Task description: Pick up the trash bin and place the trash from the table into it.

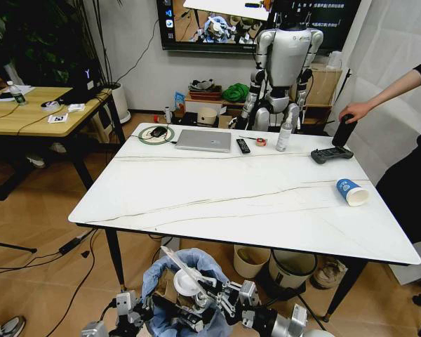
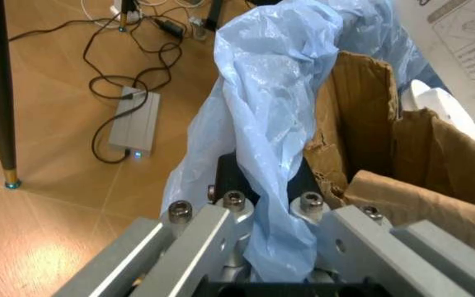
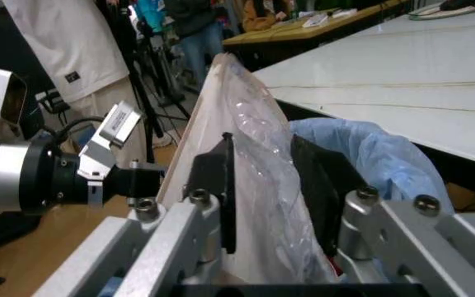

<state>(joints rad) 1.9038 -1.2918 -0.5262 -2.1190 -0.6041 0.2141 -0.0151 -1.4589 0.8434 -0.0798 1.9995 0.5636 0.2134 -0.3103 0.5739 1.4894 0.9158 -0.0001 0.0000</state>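
The trash bin [image 1: 189,277], lined with a crinkly light-blue bag [image 2: 262,93], hangs low in front of the table's near edge. My left gripper [image 2: 262,182] is shut on the bag at the bin's rim, also seen from the head as the left gripper [image 1: 161,307]. Torn brown cardboard [image 2: 370,154] sticks up inside the bin. My right gripper [image 3: 271,185] is opening on a clear plastic package [image 3: 250,142] held over the bin's mouth; from the head the right gripper [image 1: 216,288] is above the bin. A blue paper cup [image 1: 351,191] lies on its side at the table's [image 1: 217,189] right.
A laptop [image 1: 204,140], remote [image 1: 243,145], bottle [image 1: 284,133] and game controller [image 1: 330,154] line the far edge. A person's hand [image 1: 354,111] rests on a black object at the far right corner. A cream bin [image 1: 251,261] and a grey-black bin [image 1: 295,267] stand under the table.
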